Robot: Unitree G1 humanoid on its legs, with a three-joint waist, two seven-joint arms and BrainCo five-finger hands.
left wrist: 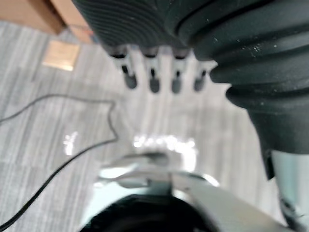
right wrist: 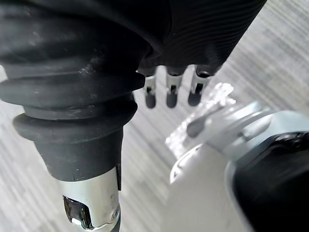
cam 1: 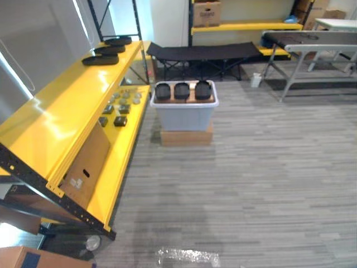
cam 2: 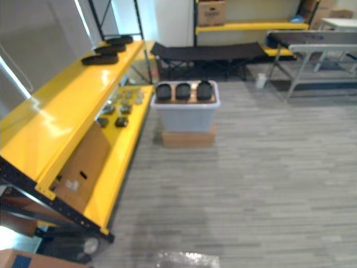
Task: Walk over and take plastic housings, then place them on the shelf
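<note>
We see three black, rounded plastic housings (cam 1: 182, 90) in a row in a grey bin (cam 1: 184, 117) on the floor, just beside the yellow shelf (cam 1: 61, 117). Our left hand (left wrist: 153, 81) and right hand (right wrist: 171, 96) hang with fingers relaxed, holding nothing.

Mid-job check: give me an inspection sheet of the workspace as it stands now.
Surface: yellow shelf, two levels, on the robot's left; top level mostly bare.
Job's things: three black plastic housings in a row in a grey bin on a cardboard box, ahead on the floor.
Clutter: flat black pieces at the top level's far end; small parts and a leaning cardboard sheet on the lower level.
Hands: left hand and right hand hang with fingers straight, holding nothing.
Cables: nothing seen by bin or shelf.
Surroundings: black folding cot and grey metal table beyond the bin; grey plank floor.
</note>
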